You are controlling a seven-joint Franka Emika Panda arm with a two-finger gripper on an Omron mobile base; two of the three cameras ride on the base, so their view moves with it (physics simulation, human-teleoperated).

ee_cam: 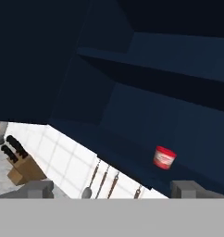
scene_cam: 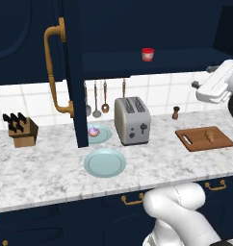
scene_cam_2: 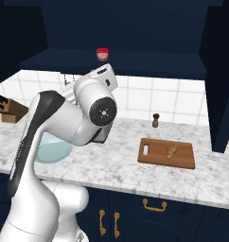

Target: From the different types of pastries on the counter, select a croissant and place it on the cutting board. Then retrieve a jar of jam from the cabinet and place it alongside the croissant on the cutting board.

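While your gripper (ee_cam: pixel 114 189) hangs in the air before the open cabinet (scene_cam: pixel 137 29), its fingers (ee_cam: pixel 37 190) are spread wide apart and hold nothing, touching nothing. You have the jar (ee_cam: pixel 164 157) ahead on the cabinet's lower shelf, upright, near the shelf's front edge, well apart from the tips. Your croissant (scene_cam_2: pixel 171 151) lies on the board (scene_cam_2: pixel 154 159) on the counter (scene_cam_2: pixel 111 165). The cupcake (scene_cam: pixel 93 131) sits on a plate (scene_cam: pixel 103 137) beside the toaster (scene_cam: pixel 132 120).

Red jar of jam (scene_cam: pixel 148 54) in navy cabinet (scene_cam: pixel 137 29); golden-brown croissant (scene_cam: pixel 210 135) on reddish-brown cutting board (scene_cam: pixel 195 141); grey-veined white counter (scene_cam: pixel 51 168).
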